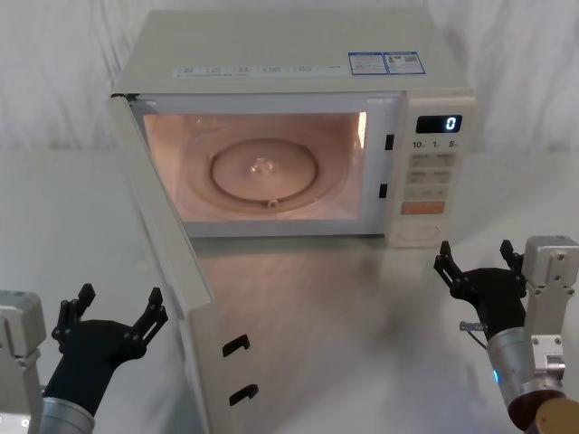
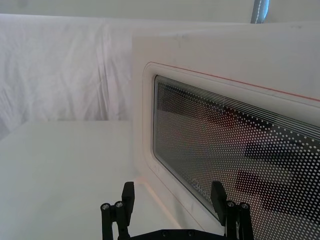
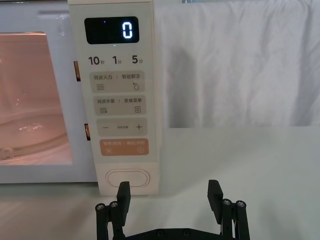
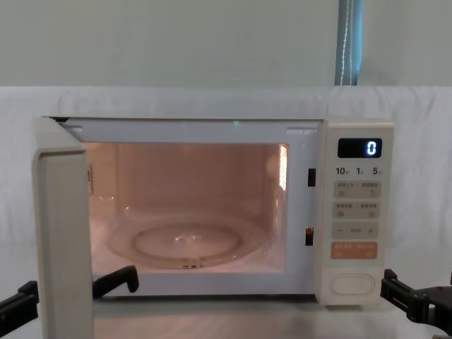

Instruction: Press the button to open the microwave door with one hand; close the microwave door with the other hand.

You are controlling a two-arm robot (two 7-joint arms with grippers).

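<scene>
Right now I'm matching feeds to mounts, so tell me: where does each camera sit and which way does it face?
Head: high, looking down at the microwave door, swung open; left gripper and right gripper below.
Chest: low, facing the lit cavity head-on.
Left wrist: behind the open left fingers, facing the door's outer window.
Right wrist: behind the open right fingers, facing the button.
Head, chest and right wrist views share the button.

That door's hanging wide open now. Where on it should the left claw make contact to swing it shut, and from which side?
Probably no pinch is needed. The microwave door stands swung out toward the robot, hinged at the oven's left edge. The open left gripper sits beside its outer, windowed face. Pushing that face near the free edge, far from the hinge, from the robot's left toward the right should swing it closed most easily.
</scene>
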